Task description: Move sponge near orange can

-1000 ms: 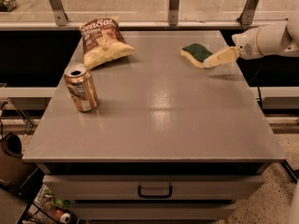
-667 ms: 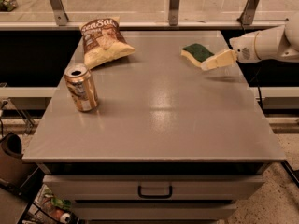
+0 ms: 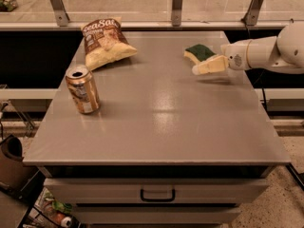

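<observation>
Barely begun | sponge (image 3: 199, 52) is sitting far right on the surface (image 3: 161, 127), well apart from the orange can (image 3: 82, 89) at left; claw (image 3: 209, 65) is hovering just beside it, not gripping it yet, whether open or closed cannot be told; carry not yet done

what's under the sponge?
Grey table only, as far as visible. The end effector at the sponge's near right side covers that edge, so contact there is hidden.
</observation>
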Tool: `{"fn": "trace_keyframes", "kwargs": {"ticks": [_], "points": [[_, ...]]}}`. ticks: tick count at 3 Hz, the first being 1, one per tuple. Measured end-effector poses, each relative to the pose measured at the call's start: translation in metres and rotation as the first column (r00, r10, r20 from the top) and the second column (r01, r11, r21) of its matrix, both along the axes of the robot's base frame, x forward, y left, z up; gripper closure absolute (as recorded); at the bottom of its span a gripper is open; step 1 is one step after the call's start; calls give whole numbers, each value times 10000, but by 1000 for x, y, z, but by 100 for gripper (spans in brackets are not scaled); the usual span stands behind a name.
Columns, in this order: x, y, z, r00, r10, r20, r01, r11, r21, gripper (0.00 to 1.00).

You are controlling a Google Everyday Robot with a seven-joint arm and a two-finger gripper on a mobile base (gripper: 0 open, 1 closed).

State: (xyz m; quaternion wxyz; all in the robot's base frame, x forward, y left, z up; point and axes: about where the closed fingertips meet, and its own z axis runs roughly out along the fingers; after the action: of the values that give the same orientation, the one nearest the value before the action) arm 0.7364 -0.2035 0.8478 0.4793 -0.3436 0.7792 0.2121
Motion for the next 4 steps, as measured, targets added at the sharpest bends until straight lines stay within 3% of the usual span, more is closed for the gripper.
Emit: {"fn": "trace_keyframes", "kwargs": {"ticks": [1,4], "points": [[-2,16,-7,9998,185,22,-185,9993,323,16],[0,25,-11,9995,316,-41,-314,9989,341,86]]}}
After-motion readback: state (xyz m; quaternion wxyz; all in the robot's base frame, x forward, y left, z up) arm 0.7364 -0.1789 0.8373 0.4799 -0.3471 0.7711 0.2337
